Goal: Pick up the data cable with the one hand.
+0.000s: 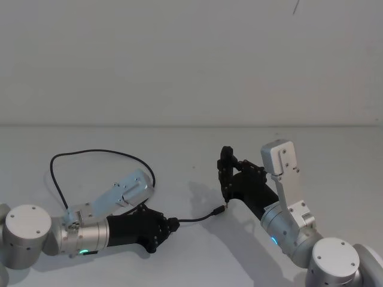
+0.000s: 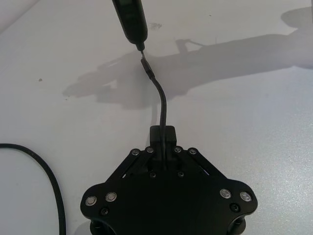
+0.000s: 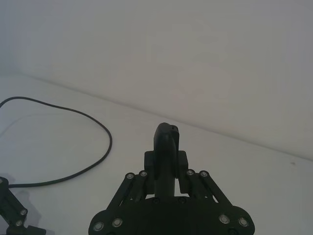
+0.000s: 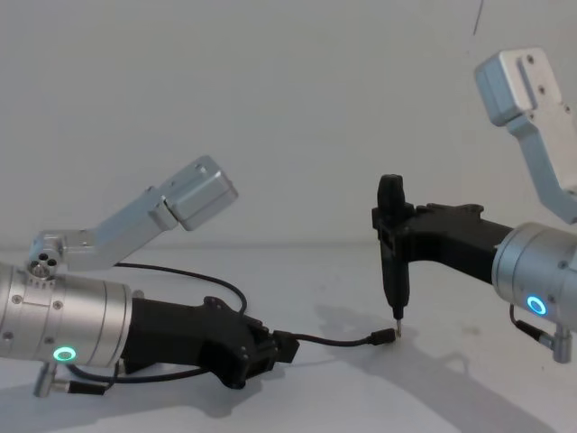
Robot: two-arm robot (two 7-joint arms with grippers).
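The data cable [image 1: 99,153] loops over the white desk [image 1: 179,143] on the robot's left, one end clamped in the left gripper [image 1: 172,225] low over the desk. Its free plug [image 4: 383,337] lies just beside the tip of the slim black tool [image 4: 391,244] that the right gripper [image 4: 389,230] holds pinched upright. Bare desk stretches to the far edge by the wall [image 1: 191,60].

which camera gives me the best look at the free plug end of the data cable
The left wrist view: the data cable curves out from the shut left gripper to its plug, beside the tip of the tool held in the right gripper. Chest and head views show the plug small; the right wrist view shows cable loop.
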